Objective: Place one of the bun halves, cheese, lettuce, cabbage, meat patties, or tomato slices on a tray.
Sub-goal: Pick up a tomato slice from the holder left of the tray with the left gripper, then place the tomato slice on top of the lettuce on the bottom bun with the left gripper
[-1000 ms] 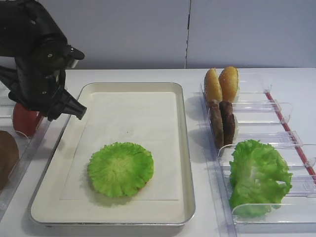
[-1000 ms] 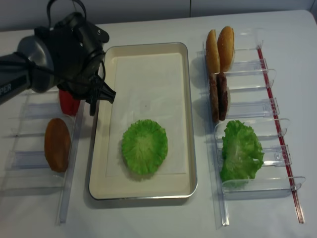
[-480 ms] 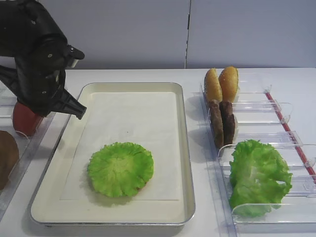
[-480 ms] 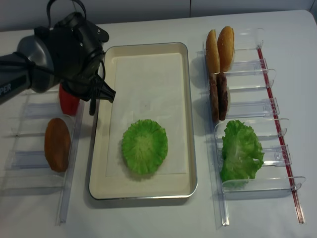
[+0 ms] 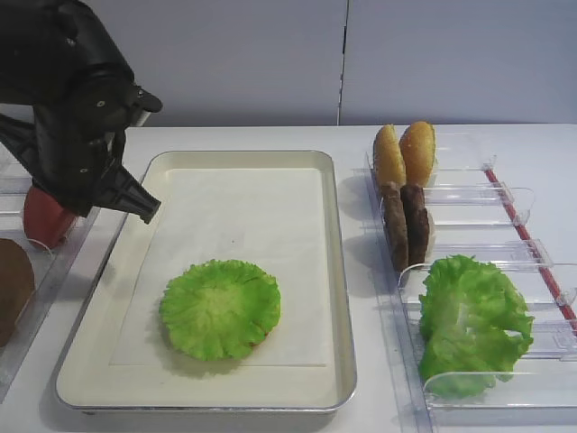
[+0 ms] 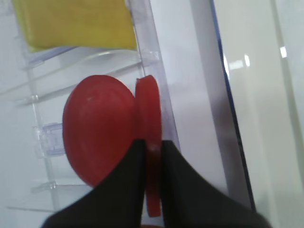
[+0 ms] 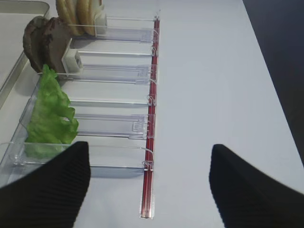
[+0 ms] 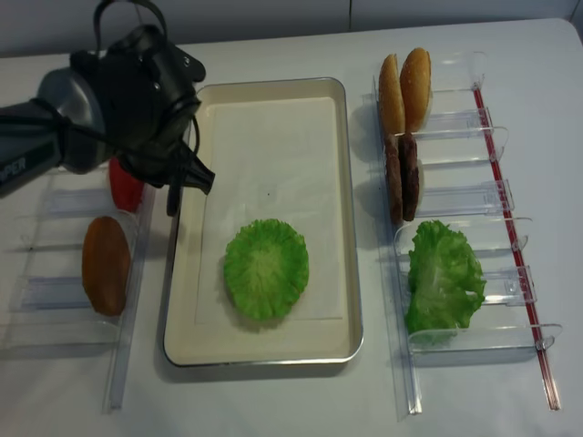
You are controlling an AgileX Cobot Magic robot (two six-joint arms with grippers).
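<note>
Right now your left gripper [image 6: 151, 156] is pinching the edge of one of two flat matte red tomato slices [image 6: 148, 142] standing upright in the clear plastic bin [image 6: 142, 28] left of the cream metal tray [image 5: 335, 271], just below a yellow cheese slice [image 6: 76, 21]. A second ago those jaws stood apart; they have since closed. Your right gripper [image 7: 147, 190] stands spread over the table, and in both high views the left arm hides most of the tomato.

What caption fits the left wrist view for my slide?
Left gripper fingers pinch the edge of one upright tomato slice beside its twin, cheese in the next slot.
</note>
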